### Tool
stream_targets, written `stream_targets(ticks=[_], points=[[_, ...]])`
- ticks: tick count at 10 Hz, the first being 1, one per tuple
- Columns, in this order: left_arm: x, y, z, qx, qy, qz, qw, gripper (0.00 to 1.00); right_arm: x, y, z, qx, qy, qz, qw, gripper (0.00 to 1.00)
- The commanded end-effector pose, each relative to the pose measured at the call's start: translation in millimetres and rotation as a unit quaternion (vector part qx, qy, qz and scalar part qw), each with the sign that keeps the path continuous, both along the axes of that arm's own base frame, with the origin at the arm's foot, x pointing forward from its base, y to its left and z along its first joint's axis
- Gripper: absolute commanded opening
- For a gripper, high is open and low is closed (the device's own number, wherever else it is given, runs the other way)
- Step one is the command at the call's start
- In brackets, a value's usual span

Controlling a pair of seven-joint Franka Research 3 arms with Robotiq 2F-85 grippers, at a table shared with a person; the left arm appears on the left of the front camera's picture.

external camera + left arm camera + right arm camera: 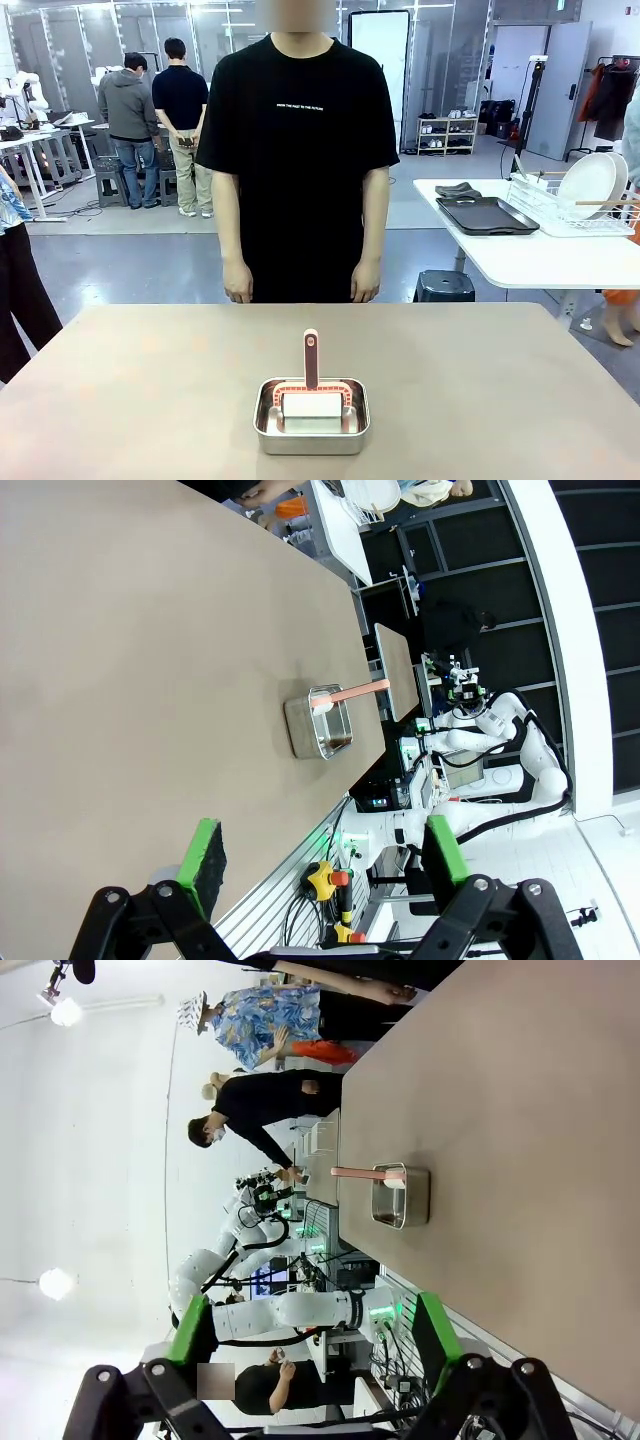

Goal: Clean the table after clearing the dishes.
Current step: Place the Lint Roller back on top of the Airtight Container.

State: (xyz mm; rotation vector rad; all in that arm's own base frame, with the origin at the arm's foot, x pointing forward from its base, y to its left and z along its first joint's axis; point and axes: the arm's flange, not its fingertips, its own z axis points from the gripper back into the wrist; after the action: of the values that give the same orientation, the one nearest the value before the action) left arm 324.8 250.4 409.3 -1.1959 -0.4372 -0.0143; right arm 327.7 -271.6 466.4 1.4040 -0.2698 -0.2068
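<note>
The beige-brown table (pixel 150 380) lies bare except for a small steel pan (pixel 311 415) near its front middle. The pan holds a white scrubber with a pink handle (pixel 311 358) that points up and away. The dishes, white plates (pixel 590 183), stand on edge in a wire rack on the white side table, with a dark tray lying beside them. My left gripper (pixel 325 855) is open and holds nothing, above the table edge and well short of the pan (pixel 320 725). My right gripper (pixel 312 1332) is open too, off the table's edge, with the pan (pixel 400 1195) farther ahead.
A person in a black T-shirt (pixel 295 150) stands at the table's far edge, arms hanging down. The white side table (pixel 540 255) with the wire rack (pixel 570 205) is at the back right. A dark stool (pixel 444 286) sits below it.
</note>
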Motion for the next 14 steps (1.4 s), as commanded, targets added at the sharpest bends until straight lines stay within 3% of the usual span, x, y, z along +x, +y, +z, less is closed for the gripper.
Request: stream_targets(ticks=[1, 14], points=[[-3.1, 0.5, 4.1, 0.002, 0.007, 0.004, 1.000, 1.00, -6.8, -4.6, 0.8, 0.004, 0.000, -0.004, 1.000, 1.00], [-3.1, 0.5, 4.1, 0.002, 0.007, 0.004, 1.000, 1.00, -6.8, -4.6, 0.8, 0.004, 0.000, -0.004, 1.000, 1.00]])
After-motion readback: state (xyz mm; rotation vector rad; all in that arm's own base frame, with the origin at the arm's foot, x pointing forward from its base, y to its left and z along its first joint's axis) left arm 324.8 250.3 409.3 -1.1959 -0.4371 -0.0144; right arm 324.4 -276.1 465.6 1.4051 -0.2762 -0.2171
